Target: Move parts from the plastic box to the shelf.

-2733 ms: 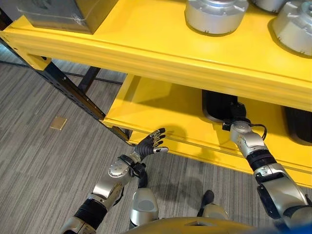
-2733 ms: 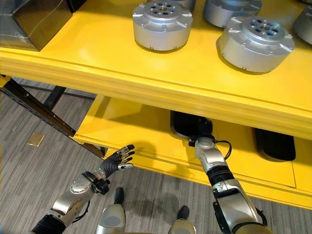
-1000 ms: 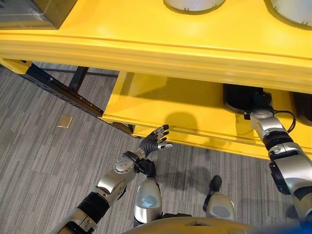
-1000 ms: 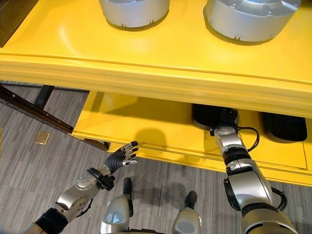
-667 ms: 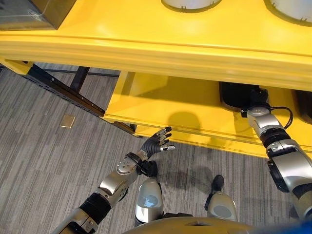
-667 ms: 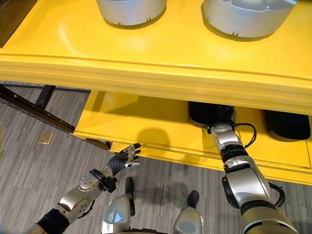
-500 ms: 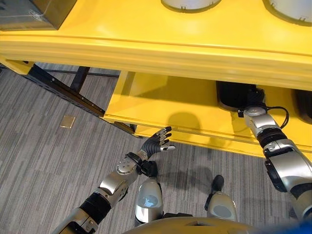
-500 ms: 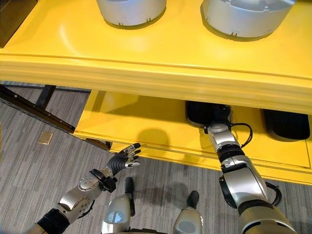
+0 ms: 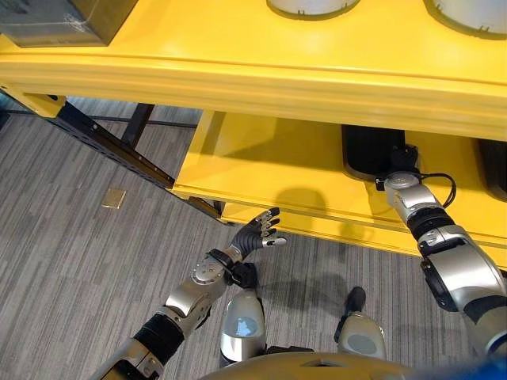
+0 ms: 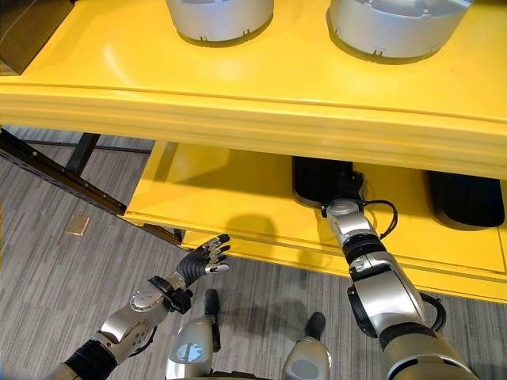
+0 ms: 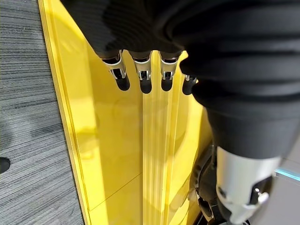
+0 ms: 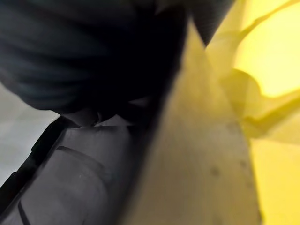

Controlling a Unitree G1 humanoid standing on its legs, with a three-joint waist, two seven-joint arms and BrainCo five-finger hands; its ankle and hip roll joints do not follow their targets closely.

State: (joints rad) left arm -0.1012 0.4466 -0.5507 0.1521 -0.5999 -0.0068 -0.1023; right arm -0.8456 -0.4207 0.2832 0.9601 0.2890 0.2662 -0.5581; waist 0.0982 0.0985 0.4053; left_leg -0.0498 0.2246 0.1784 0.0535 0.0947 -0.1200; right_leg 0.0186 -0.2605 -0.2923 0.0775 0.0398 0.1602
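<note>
A black plastic box [image 10: 313,180] stands on the lower level of the yellow shelf [image 9: 261,170], partly under the upper level. My right hand [image 10: 347,185] grips the box's right side edge. In the right wrist view the box's dark wall [image 12: 70,178] sits close against the yellow shelf [image 12: 262,70]. Two silver round parts [image 10: 219,16] [image 10: 396,24] rest on the upper level. My left hand [image 9: 255,232] hovers open and empty just before the lower level's front edge, its fingers [image 11: 143,77] straight.
A second black box [image 10: 463,202] sits to the right on the lower level. A grey box [image 9: 63,20] stands at the upper level's left end. The shelf's black frame brace [image 9: 103,142] slants down at the left. A small tan square [image 9: 114,198] lies on the floor.
The black box has slid left along the lower level with my right hand on it, widening the gap to the second box. The camera has shifted a little. My left hand barely moved.
</note>
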